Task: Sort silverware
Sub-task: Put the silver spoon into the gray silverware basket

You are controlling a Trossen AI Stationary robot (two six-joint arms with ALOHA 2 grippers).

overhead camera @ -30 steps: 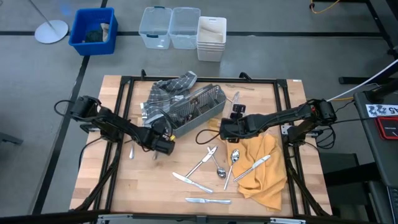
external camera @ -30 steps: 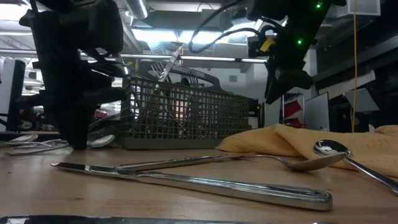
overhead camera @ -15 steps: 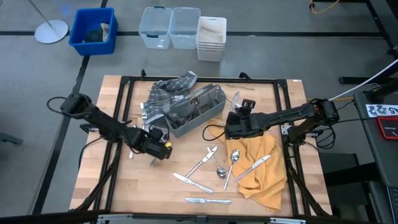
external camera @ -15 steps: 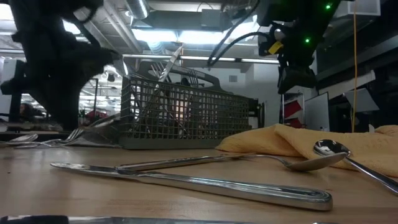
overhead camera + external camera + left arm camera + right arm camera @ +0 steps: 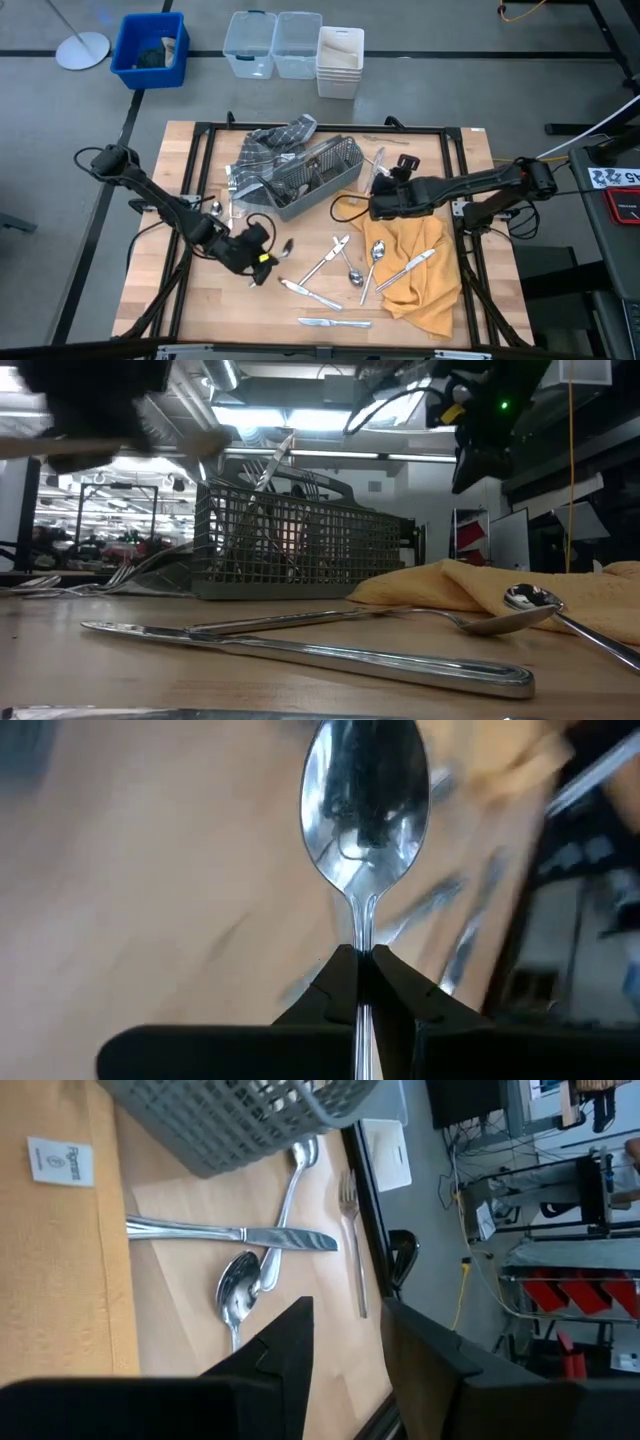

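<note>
High view | left pincer (image 5: 268, 257) clamps spoon (image 5: 284, 247) mid-table | right pincer (image 5: 378, 183) agape beside caddy (image 5: 312, 176)

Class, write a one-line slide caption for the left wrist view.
Left end effector shut on a spoon, bowl pointing away from the camera, above the wooden table.

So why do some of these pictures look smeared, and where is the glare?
Left wrist view: the spoon pinched in the left gripper is sharp and mirrors the camera, while the background streaks. Low view: a dark arm smears across the top; ceiling lights glare behind the caddy. High view: evenly lit.
</note>
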